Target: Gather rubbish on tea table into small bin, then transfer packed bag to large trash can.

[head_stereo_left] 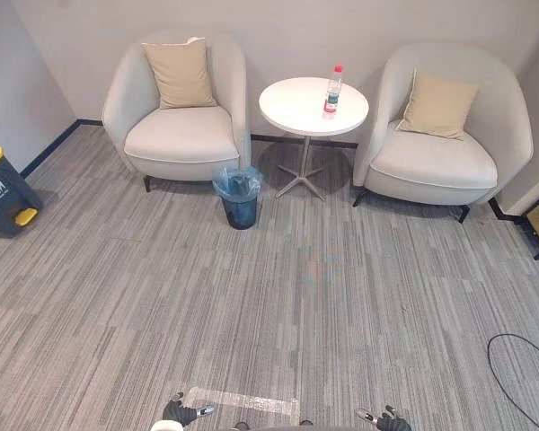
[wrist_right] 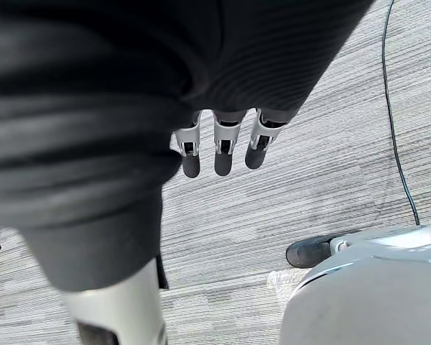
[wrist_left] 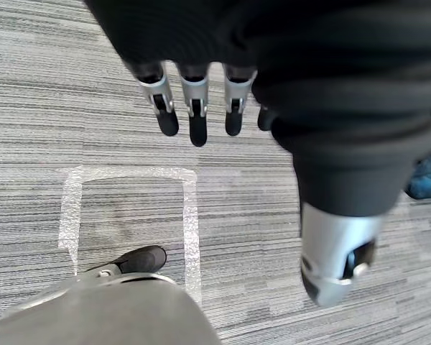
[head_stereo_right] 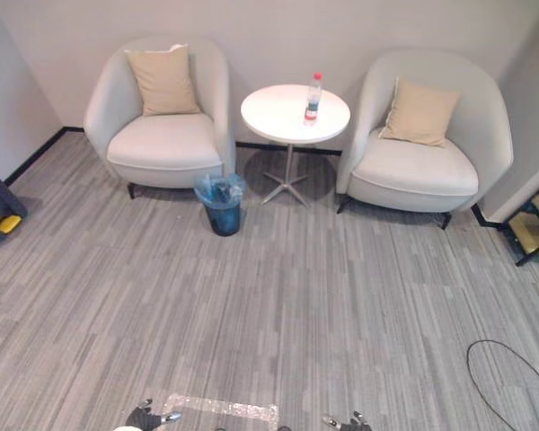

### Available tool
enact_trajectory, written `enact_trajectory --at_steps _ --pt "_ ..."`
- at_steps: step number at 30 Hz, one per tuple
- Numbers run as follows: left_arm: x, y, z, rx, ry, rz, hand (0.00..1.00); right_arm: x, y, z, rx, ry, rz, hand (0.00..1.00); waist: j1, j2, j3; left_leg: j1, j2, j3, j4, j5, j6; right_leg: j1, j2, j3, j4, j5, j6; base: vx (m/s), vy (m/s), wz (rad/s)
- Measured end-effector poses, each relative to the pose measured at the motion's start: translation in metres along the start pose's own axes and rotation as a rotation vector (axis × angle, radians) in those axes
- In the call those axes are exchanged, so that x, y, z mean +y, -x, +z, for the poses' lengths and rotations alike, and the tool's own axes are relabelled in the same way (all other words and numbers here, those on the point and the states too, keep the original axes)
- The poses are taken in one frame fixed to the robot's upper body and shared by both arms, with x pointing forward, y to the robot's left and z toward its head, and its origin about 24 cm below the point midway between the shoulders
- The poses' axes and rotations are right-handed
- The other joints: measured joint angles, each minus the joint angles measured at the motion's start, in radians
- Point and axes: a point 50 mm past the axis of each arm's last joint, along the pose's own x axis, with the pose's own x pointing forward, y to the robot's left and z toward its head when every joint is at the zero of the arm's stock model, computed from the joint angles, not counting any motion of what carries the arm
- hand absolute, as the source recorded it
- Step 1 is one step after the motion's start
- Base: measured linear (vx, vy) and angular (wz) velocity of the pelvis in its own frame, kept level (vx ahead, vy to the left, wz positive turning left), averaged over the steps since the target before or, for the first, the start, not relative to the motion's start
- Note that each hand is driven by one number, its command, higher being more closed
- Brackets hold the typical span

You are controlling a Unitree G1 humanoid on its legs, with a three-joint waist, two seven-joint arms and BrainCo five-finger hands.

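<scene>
- Left eye view: bottle (head_stereo_left: 332, 92) stands upright on tea table (head_stereo_left: 292, 112) at 12 o'clock, near its 3 o'clock rim. It's the task's rubbish, not yet binned.
- On floor at table's 7 o'clock: small bin (head_stereo_left: 240, 199) w/ blue bag (head_stereo_left: 237, 182) lining it, mouth open, prob. so items drop straight in.
- At 9 o'clock by wall: large trash can (head_stereo_left: 2, 193), well apart from bin.
- Down at 6 o'clock: left hand (wrist_left: 196, 108) & right hand (wrist_right: 223, 147), fingers straight, relaxed, nothing held. Robot prob. too far off to reach yet.

Saw a red-capped bottle (head_stereo_left: 332, 92) upright on the round tea table (head_stereo_left: 292, 109), a small bin (head_stereo_left: 240, 199) on the carpet (head_stereo_left: 296, 296) beside.
</scene>
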Motion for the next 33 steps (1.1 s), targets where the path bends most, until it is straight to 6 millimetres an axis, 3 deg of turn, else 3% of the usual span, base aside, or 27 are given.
enact_trajectory --at_steps 3,4,5,6,8,9,11,12,14,15,16,17,18,19,20,21,22,24,25,27,29,30,31,32,33 --pt "0.0 0.0 0.001 -0.001 0.0 0.001 0.0 0.0 0.0 0.0 -0.001 -0.002 0.0 0.0 -0.002 -0.001 0.003 -0.002 0.004 0.004 0.004 -0.003 -0.004 -0.001 0.003 0.001 0.003 0.0 -0.001 0.0 0.0 0.0" --pt "0.003 -0.001 0.003 -0.007 -0.001 0.005 0.0 0.001 0.0 0.0 -0.001 -0.007 0.002 0.0 -0.003 -0.008 0.006 -0.032 0.011 0.011 0.06 -0.032 -0.024 -0.006 0.004 0.002 0.014 -0.006 -0.006 -0.01 -0.028 -0.1" --pt "0.005 -0.002 0.007 -0.016 0.018 0.015 0.0 -0.001 0.0 0.002 -0.006 -0.008 0.0 0.0 -0.001 -0.001 0.019 -0.076 0.028 0.026 0.159 -0.079 -0.063 -0.023 0.012 -0.003 0.048 -0.031 -0.023 0.0 -0.072 -0.26" --pt "0.009 -0.002 0.007 -0.015 0.051 0.029 0.0 0.001 0.0 0.002 -0.01 -0.018 0.007 0.0 0.004 -0.014 0.028 -0.124 0.051 0.055 0.29 -0.117 -0.095 -0.033 0.011 -0.007 0.1 -0.065 -0.042 -0.02 -0.103 -0.28" --pt "0.019 -0.002 0.009 -0.03 0.11 0.064 0.0 0.007 0.0 0.001 -0.009 -0.057 0.019 0.0 0.004 -0.037 0.064 -0.263 0.087 0.098 0.63 -0.118 -0.101 -0.032 -0.001 0.014 0.162 -0.122 -0.076 -0.05 -0.11 -0.23" --pt "0.017 -0.002 0.011 -0.04 0.117 0.062 0.0 0.005 0.001 -0.004 0.003 -0.055 0.016 0.0 0.008 -0.038 0.062 -0.319 0.097 0.098 0.713 -0.138 -0.071 -0.029 -0.005 0.026 0.179 -0.139 -0.082 0.01 -0.115 -0.27" --pt "0.014 -0.002 0.012 -0.042 0.129 0.055 0.0 0.001 0.002 -0.003 -0.001 -0.055 0.006 0.0 0.012 -0.025 0.062 -0.364 0.093 0.109 0.668 -0.155 -0.044 -0.021 -0.007 0.042 0.173 -0.145 -0.089 0.09 -0.064 -0.33" --pt "0.01 -0.001 0.011 -0.037 0.146 0.046 0.0 -0.002 0.001 0.001 -0.015 -0.051 0.001 0.0 0.012 -0.007 0.063 -0.38 0.074 0.106 0.542 -0.141 -0.037 -0.021 -0.01 0.06 0.157 -0.144 -0.09 0.15 0.023 -0.38" --pt "0.002 0.0 0.01 -0.026 0.164 0.028 0.0 -0.008 0.0 0.006 -0.032 -0.043 -0.011 0.0 0.013 0.027 0.061 -0.378 0.041 0.074 0.289 -0.059 -0.062 -0.023 -0.009 0.09 0.131 -0.144 -0.09 0.26 0.094 -0.44" --pt "-0.006 0.001 0.01 -0.021 0.174 0.012 0.0 -0.014 0.0 0.01 -0.042 -0.036 -0.026 0.0 0.016 0.059 0.054 -0.383 0.032 0.031 0.19 -0.011 -0.073 -0.026 0.001 0.11 0.12 -0.149 -0.081 0.29 0.136 -0.47" --pt "-0.008 0.001 0.008 -0.014 0.176 0.008 0.0 -0.016 -0.001 0.011 -0.044 -0.033 -0.028 0.0 0.017 0.065 0.054 -0.387 0.03 0.015 0.192 0.004 -0.038 -0.023 0.002 0.118 0.129 -0.163 -0.07 0.36 0.181 -0.57" --pt "-0.007 0.001 0.004 0.002 0.173 0.01 0.0 -0.014 0.0 0.01 -0.04 -0.034 -0.025 0.0 0.016 0.059 0.048 -0.379 0.02 0.012 0.209 0.039 0.019 -0.022 -0.007 0.142 0.163 -0.205 -0.063 0.33 0.156 -0.39" --pt "-0.006 0.001 0.003 0.003 0.172 0.012 0.0 -0.013 0.0 0.01 -0.039 -0.036 -0.023 0.0 0.016 0.054 0.046 -0.378 0.016 0.013 0.214 0.043 0.026 -0.024 -0.011 0.146 0.173 -0.215 -0.061 0.46 0.168 -0.51" --pt "0.0 0.002 -0.003 0.015 0.163 0.026 0.0 -0.01 0.001 0.004 -0.024 -0.041 -0.016 0.0 0.016 0.026 0.017 -0.363 -0.015 0.033 0.226 0.04 0.031 -0.036 -0.049 0.166 0.245 -0.264 -0.051 0.41 0.105 -0.61" --pt "0.002 0.003 -0.007 0.025 0.159 0.032 0.0 -0.01 0.002 0.0 -0.014 -0.038 -0.016 0.0 0.022 0.01 0.005 -0.328 -0.03 0.058 0.207 0.04 0.031 -0.086 -0.06 0.183 0.396 -0.288 -0.009 0.58 0.137 -0.82" --pt "0.003 0.002 -0.006 0.025 0.145 0.031 0.0 -0.008 0.001 0.005 -0.028 -0.039 -0.004 0.0 0.013 0.007 0.007 -0.261 -0.041 0.075 0.181 0.019 0.039 -0.197 -0.068 0.185 0.689 -0.255 0.091 0.47 0.11 -0.56" --pt "0.005 0.002 -0.007 0.026 0.117 0.028 0.0 -0.004 0.0 0.007 -0.032 -0.045 0.004 0.0 0.002 0.002 0.012 -0.207 -0.046 0.074 0.171 0.007 0.05 -0.251 -0.079 0.174 0.847 -0.216 0.13 0.55 0.143 -0.2" --pt "0.004 0.0 -0.002 0.013 0.08 0.016 0.0 -0.005 0.001 0.005 -0.031 -0.044 0.002 0.0 -0.006 0.008 0.017 -0.107 -0.045 0.069 0.149 -0.022 0.068 -0.304 -0.124 0.072 0.995 -0.258 0.061 0.52 0.101 0.08" --pt "0.002 -0.001 0.003 0.001 0.073 0.008 0.0 -0.007 0.0 0.007 -0.034 -0.038 0.001 0.0 -0.008 0.015 0.023 -0.054 -0.036 0.06 0.121 -0.032 0.067 -0.321 -0.139 0.015 0.981 -0.283 0.036 0.45 0.044 0.1" --pt "0.001 -0.003 0.013 -0.025 0.075 0.004 0.0 -0.005 -0.001 0.012 -0.048 -0.036 0.007 0.0 -0.011 0.02 0.025 -0.001 -0.013 0.049 0.097 -0.032 0.067 -0.359 -0.139 -0.05 0.853 -0.305 0.033 0.36 -0.019 0.22" --pt "-0.002 -0.004 0.02 -0.044 0.083 -0.004 0.0 -0.004 -0.001 0.015 -0.058 -0.036 0.012 0.0 -0.016 0.028 0.03 0.03 0.016 0.04 0.096 -0.033 0.066 -0.386 -0.119 -0.054 0.657 -0.267 0.035 0.38 -0.092 0.27" --pt "-0.004 -0.004 0.022 -0.05 0.086 -0.008 0.0 -0.003 -0.002 0.016 -0.062 -0.037 0.014 0.0 -0.018 0.028 0.031 0.041 0.027 0.03 0.096 -0.036 0.062 -0.396 -0.11 -0.04 0.553 -0.215 0.038 0.45 -0.176 0.38" --pt "-0.007 -0.004 0.026 -0.061 0.092 -0.018 0.0 -0.003 -0.002 0.016 -0.062 -0.037 0.016 0.0 -0.019 0.021 0.028 0.05 0.031 0.018 0.096 -0.053 0.036 -0.403 -0.099 -0.004 0.41 -0.109 0.04 0.44 -0.221 0.42" --pt "-0.009 -0.004 0.028 -0.07 0.096 -0.022 0.0 0.0 -0.001 0.014 -0.055 -0.042 0.022 0.0 -0.02 0.0 0.031 0.063 0.021 0.002 0.097 -0.086 0.008 -0.409 -0.103 0.038 0.335 0.017 0.042 0.46 -0.294 0.59" --pt "-0.008 -0.004 0.029 -0.071 0.1 -0.019 0.0 0.006 0.0 0.008 -0.041 -0.06 0.034 0.0 -0.028 -0.041 0.038 0.099 -0.001 -0.029 0.099 -0.141 -0.028 -0.41 -0.118 0.056 0.361 0.058 0.024 0.38 -0.285 0.41"
